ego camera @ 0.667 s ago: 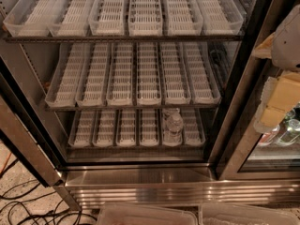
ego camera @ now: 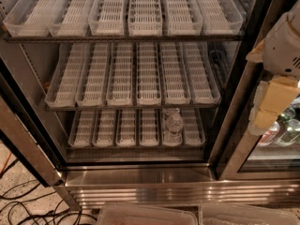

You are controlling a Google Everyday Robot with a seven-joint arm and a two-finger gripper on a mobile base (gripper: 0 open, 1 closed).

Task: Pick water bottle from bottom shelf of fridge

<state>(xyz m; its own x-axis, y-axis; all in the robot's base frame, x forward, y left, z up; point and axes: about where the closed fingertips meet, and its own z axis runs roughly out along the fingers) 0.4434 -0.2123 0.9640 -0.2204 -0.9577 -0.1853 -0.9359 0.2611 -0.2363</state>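
Observation:
The fridge (ego camera: 140, 184) stands open in front of me with three rows of white slotted trays. The water bottle (ego camera: 174, 125), clear with a ribbed body, stands on the bottom shelf (ego camera: 117, 130) in the fifth lane tray from the left, towards the front. My gripper (ego camera: 274, 100), cream-coloured under a white arm housing, hangs at the right edge of the view. It is outside the fridge, in front of the right door frame, above and to the right of the bottle and well apart from it.
A glass-fronted cabinet (ego camera: 281, 135) with coloured bottles stands at the right. The fridge's steel side frame is at the left. Black cables (ego camera: 28, 205) lie on the floor at lower left. Two clear bins (ego camera: 150, 215) sit at the bottom edge.

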